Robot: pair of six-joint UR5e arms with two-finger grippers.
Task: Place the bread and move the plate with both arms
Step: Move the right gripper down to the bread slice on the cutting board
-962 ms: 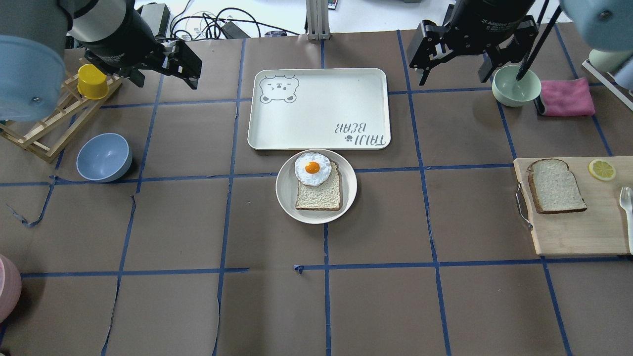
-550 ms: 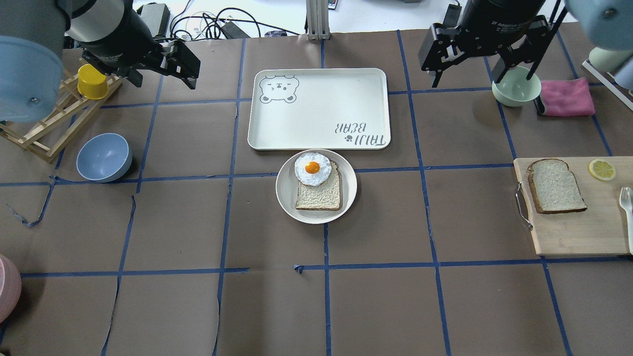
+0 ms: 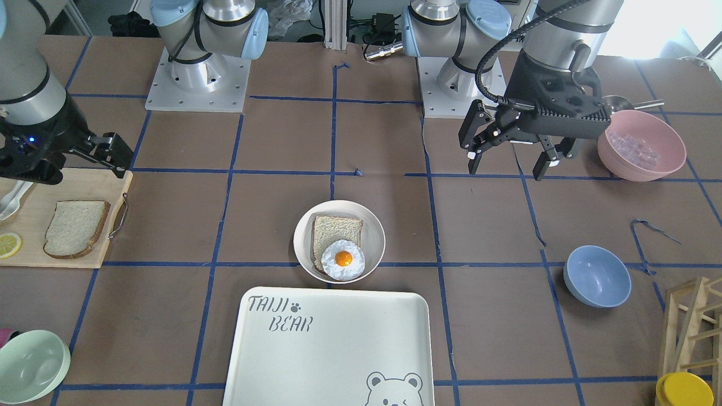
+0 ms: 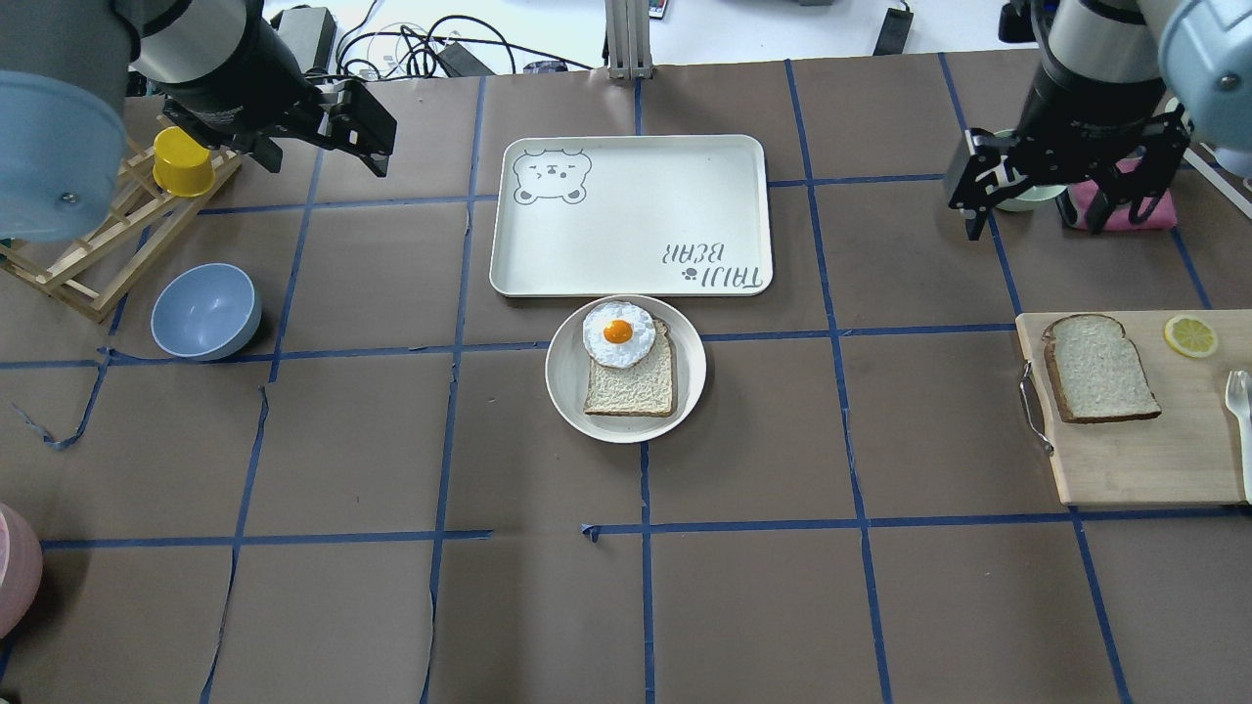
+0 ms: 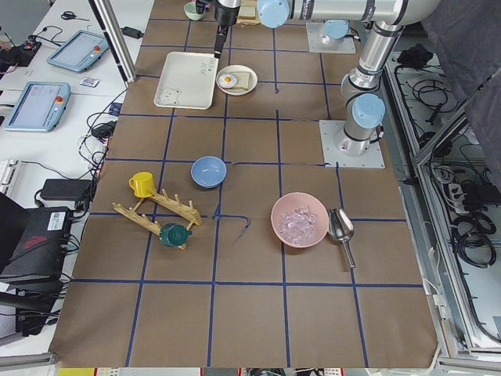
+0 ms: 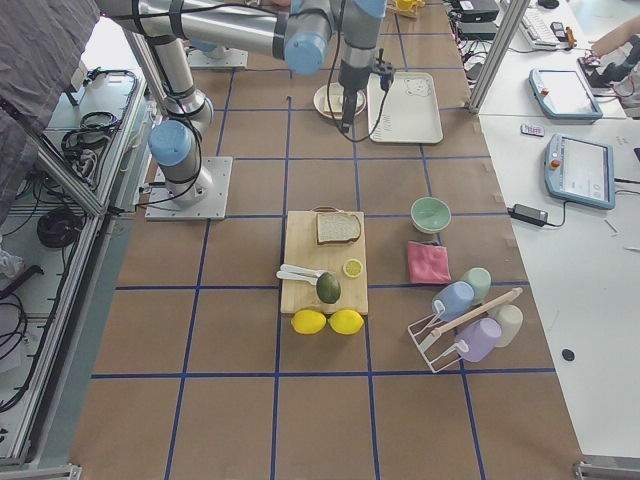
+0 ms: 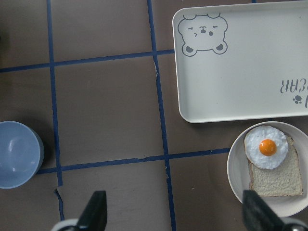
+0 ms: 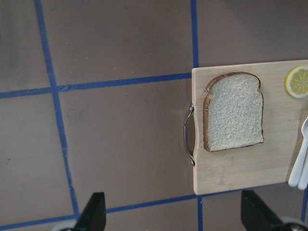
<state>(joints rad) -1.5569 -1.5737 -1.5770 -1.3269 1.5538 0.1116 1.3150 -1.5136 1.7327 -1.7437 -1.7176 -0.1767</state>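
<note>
The bread (image 4: 1100, 369) is lying flat on a wooden board (image 4: 1135, 460) toward the right end of the table, its rounded end pointing to the far edge. A lemon slice (image 4: 1190, 335) is sitting on the same board, apart from it. Nothing is touching the bread.

The plate (image 4: 567, 391) is resting about midway between the table's two ends, somewhat nearer the far edge than the robot's edge. It is carrying a tan slice (image 4: 631, 386), and a fried egg (image 4: 618, 333) is lying partly over that slice's far end. The bear tray (image 4: 631, 215) is lying just beyond the plate, on its far side; their rims are very close (whether they are touching is too fine to tell).

The right arm (image 4: 1086, 78) is hanging high near the board toward the right end, short of a green bowl (image 4: 1017, 196) and a pink cloth (image 4: 1159, 210) that it is largely covering in the overhead view. Its jaws are spread wide and carrying nothing, and its wrist camera is looking down on the bread and the board's metal handle (image 8: 189, 135).

The left arm (image 4: 220, 64) is hanging high over the left half of the table, its jaws likewise spread wide and empty. A blue bowl (image 4: 205, 311) is standing on that half, well apart from the plate.
</note>
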